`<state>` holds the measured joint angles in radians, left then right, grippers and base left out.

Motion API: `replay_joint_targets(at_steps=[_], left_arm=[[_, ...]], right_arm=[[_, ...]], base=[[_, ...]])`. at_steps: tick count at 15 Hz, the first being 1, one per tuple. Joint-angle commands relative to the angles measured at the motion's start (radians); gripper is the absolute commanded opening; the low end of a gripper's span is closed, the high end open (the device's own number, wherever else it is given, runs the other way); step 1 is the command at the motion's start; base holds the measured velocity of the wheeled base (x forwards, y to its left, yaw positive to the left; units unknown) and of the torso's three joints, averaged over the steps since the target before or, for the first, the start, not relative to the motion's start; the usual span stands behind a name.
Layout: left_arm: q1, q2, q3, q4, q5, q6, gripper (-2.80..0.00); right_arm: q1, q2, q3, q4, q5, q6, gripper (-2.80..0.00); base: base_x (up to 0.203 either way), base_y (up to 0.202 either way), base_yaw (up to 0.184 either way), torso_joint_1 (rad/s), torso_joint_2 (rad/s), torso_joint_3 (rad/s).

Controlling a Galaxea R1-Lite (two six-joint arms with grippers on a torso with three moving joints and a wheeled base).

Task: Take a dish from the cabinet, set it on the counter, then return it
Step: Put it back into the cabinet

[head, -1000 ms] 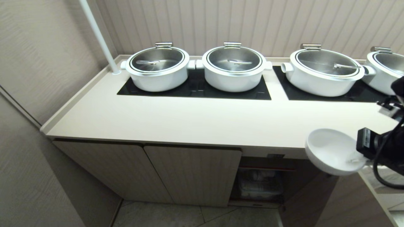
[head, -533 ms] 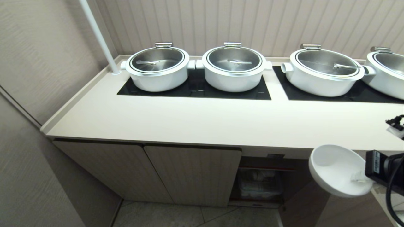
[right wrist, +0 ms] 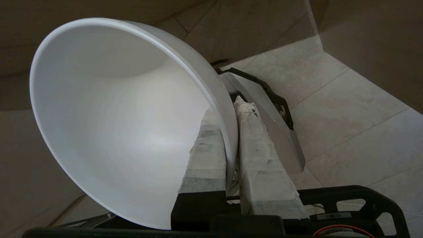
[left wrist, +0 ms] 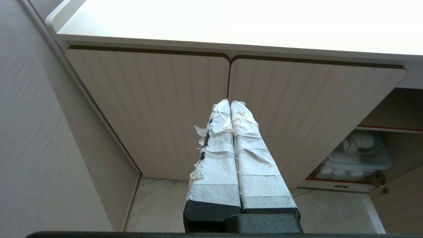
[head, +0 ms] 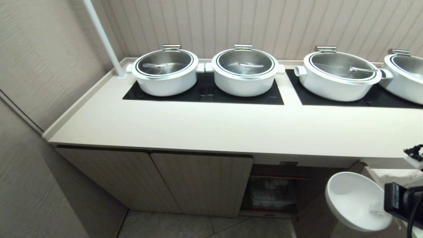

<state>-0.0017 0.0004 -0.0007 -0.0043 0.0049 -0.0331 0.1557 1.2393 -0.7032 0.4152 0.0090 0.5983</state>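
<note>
The dish, a plain white bowl, hangs tilted in the air below the counter's front edge, at the head view's lower right. My right gripper is shut on its rim, one taped finger inside the bowl and one outside. The dish fills most of the right wrist view. To its left, the beige cabinet has an open compartment with a red-edged shelf. My left gripper is shut and empty, parked facing the closed ribbed doors.
Several large white pots with glass lids stand on black cooktop panels at the counter's back. A clear bin of white dishes sits in the open compartment. A white pole rises at the back left. Grey tiled floor lies below.
My right gripper has carried the dish downward, from level with the counter's front edge to below it. The left arm and the rest of the scene have not moved.
</note>
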Motion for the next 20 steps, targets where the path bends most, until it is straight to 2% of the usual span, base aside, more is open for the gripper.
replay_joint_targets(at_steps=[1,3,8,13,15,17,20], left_arm=[[0.0,0.0,0.0,0.0,0.0,-0.001,-2.8],[0.0,0.0,-0.001,0.0,0.001,-0.001,-2.8],[0.001,0.0,0.0,0.0,0.001,-0.001,-2.8],[0.0,0.0,-0.001,0.0,0.0,-0.001,-2.8],[0.0,0.0,-0.001,0.0,0.001,-0.001,-2.8],[0.0,0.0,-0.001,0.0,0.001,-0.001,-2.8],[0.0,0.0,-0.001,0.0,0.001,-0.001,-2.8]], right_arm=[[0.001,-0.022,0.067,-0.019,0.001,0.003,-2.8],[0.006,-0.028,0.127,-0.094,0.0,0.001,-2.8],[0.005,-0.041,0.287,-0.259,-0.034,-0.07,-2.8],[0.005,-0.087,0.294,-0.274,-0.046,-0.108,-2.8],[0.005,-0.116,0.294,-0.276,-0.06,-0.176,-2.8],[0.005,-0.15,0.273,-0.275,-0.031,-0.252,-2.8],[0.005,-0.161,0.254,-0.271,0.011,-0.272,-2.8]], base=[[0.0,0.0,0.0,0.0,0.0,0.0],[0.0,0.0,0.0,0.0,0.0,0.0],[0.0,0.0,0.0,0.0,0.0,0.0],[0.0,0.0,0.0,0.0,0.0,0.0],[0.0,0.0,0.0,0.0,0.0,0.0],[0.0,0.0,0.0,0.0,0.0,0.0],[0.0,0.0,0.0,0.0,0.0,0.0]])
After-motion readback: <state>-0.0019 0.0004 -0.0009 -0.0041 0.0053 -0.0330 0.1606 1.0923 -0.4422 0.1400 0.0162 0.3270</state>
